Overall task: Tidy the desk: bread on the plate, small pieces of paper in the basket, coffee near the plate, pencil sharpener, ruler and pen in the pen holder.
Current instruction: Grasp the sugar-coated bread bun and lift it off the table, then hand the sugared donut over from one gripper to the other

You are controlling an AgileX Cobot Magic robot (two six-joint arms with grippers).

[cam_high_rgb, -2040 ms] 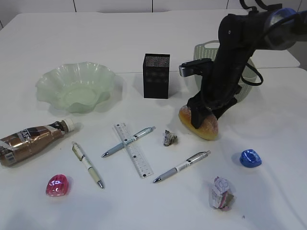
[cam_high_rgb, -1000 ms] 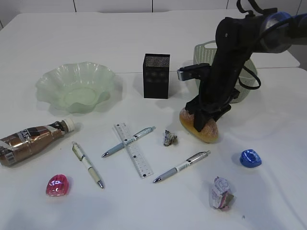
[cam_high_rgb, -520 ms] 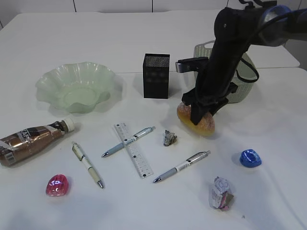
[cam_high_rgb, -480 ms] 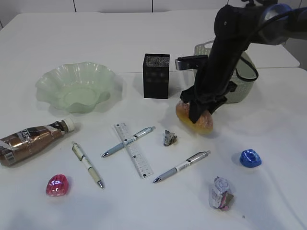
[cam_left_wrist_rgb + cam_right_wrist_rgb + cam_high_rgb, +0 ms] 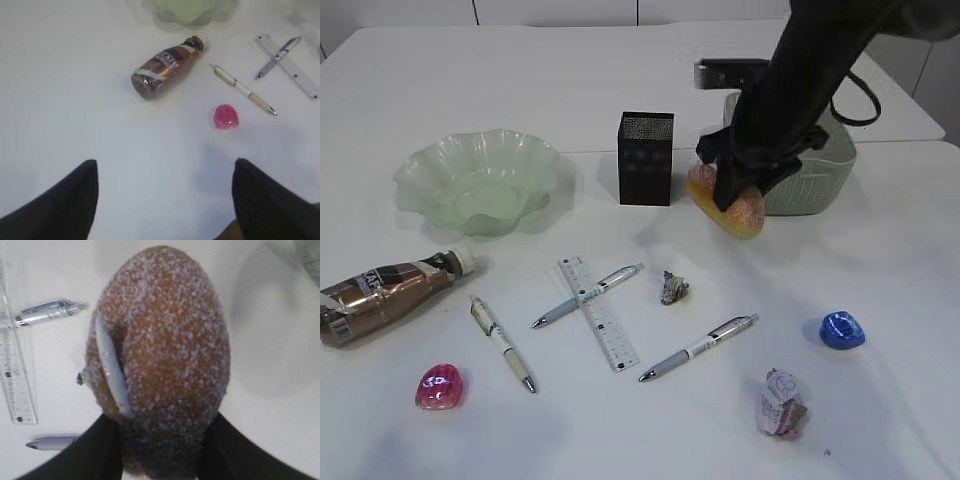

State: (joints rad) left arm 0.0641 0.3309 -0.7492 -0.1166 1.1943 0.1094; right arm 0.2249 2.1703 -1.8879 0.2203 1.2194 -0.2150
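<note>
Bread (image 5: 738,208) tilted (long axis diagonal)

You see the desk (image 5: 470,70) in plain white. The bread (image 5: 741,210) is golden-brown, with a white-speckled crust and 1 white slash. The plate (image 5: 420,165) is pale translucent green. The basket (image 5: 820,180) is sage green with a woven-look perforated pattern. The pen holder (image 5: 646,158) is black mesh. The coffee (image 5: 385,290) is brown, with a white cap and a bronze-and-black label. The ruler (image 5: 598,312) is clear with fine black markings. You can check 3 pens: 2 silver-grey pens (image 5: 588,295) and 1 cream pen (image 5: 502,342). 1 small item (image 5: 439,386) is glossy pink; another (image 5: 842,330) is glossy blue.
</note>
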